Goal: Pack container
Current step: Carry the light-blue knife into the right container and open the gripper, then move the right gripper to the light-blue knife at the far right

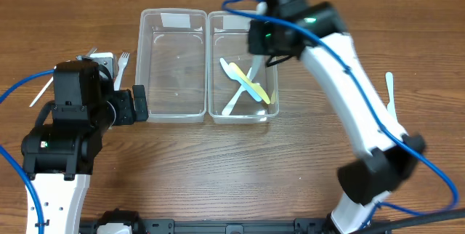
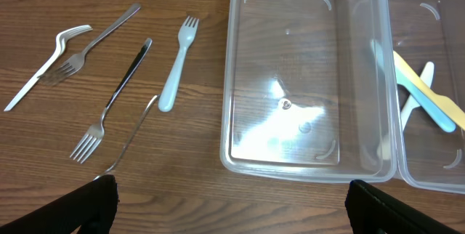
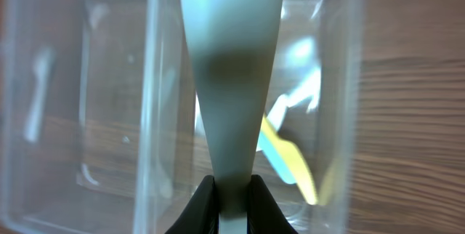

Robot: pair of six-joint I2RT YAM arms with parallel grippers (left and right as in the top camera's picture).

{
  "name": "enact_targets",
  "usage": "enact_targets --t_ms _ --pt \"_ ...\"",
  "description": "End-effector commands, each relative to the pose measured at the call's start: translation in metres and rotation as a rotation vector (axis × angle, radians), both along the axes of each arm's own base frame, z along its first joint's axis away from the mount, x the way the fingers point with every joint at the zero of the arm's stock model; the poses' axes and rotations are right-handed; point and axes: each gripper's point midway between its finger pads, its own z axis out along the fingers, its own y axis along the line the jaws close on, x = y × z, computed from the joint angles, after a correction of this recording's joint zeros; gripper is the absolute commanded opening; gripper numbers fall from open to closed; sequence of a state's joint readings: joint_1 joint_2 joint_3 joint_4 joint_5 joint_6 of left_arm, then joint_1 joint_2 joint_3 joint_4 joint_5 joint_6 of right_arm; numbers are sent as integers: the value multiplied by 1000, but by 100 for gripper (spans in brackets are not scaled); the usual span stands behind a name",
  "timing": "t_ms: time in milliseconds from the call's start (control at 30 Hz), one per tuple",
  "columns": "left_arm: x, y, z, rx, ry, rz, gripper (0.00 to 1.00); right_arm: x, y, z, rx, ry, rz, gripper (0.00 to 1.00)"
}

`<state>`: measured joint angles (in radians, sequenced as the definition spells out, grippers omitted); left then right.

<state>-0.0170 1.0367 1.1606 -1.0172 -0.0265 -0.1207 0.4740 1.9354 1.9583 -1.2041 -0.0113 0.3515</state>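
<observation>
Two clear plastic containers stand side by side: the left one (image 1: 172, 67) holds nothing, the right one (image 1: 243, 112) holds several plastic utensils, white, pale blue and yellow (image 1: 251, 87). My right gripper (image 3: 231, 205) is shut on a pale plastic utensil handle (image 3: 231, 81) and hovers over the right container's far end (image 1: 263, 12). My left gripper (image 2: 232, 205) is open and empty, near the left container's (image 2: 287, 81) front left corner. Metal forks (image 2: 109, 110) and a pale blue plastic fork (image 2: 178, 67) lie left of that container.
A white plastic utensil (image 1: 389, 89) lies on the table at the far right. A white utensil (image 1: 40, 94) lies at the far left beside my left arm. Blue cables trail from both arms.
</observation>
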Motion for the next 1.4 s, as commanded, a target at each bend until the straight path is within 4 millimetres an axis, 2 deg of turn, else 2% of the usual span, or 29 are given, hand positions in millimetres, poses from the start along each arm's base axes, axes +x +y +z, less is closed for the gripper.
enact_targets --t_ms 0,100,200,267,433,500,567,667,733,800,867,900,967,1067,1167,1233,1367 --pt "3 3 9 9 -24 -3 100 1 16 -53 -71 86 61 4" --pt "3 3 9 9 -23 -3 100 1 19 -89 -111 151 82 6" --pt "3 3 8 9 -23 -3 100 1 19 -106 -129 183 87 10" --pt "3 3 9 9 -23 -3 100 3 20 -108 -132 178 101 25" --pt "3 3 9 9 -23 -3 100 8 22 -99 -121 154 101 27" --pt "3 3 8 10 -20 -3 100 13 23 -83 -110 130 97 28" --pt "3 3 8 9 -19 -3 100 23 20 -54 -94 83 80 28" --pt "2 3 8 9 -18 -3 100 42 0 6 -72 -27 19 33" --pt "2 3 7 9 -15 -3 100 51 -24 45 -52 -94 -35 34" --pt "1 3 6 9 -10 -3 100 56 -58 82 -31 -151 -106 60" --pt "0 3 6 9 -7 -3 100 57 -109 114 -23 -194 -208 65" --pt "0 3 6 10 -8 -3 100 55 -135 124 -27 -204 -258 77" --pt "1 3 6 10 -8 -3 100 47 -194 136 -39 -204 -380 91" --pt "0 3 6 10 -8 -3 100 43 -256 140 -33 -210 -428 100" --pt "0 3 6 10 -7 -3 100 36 -311 129 -26 -174 -514 100" --pt "1 3 6 14 -8 -6 100 27 -345 114 -60 -125 -549 100" --pt "1 4 6 34 -7 -20 100 3 -408 68 -137 22 -674 100"
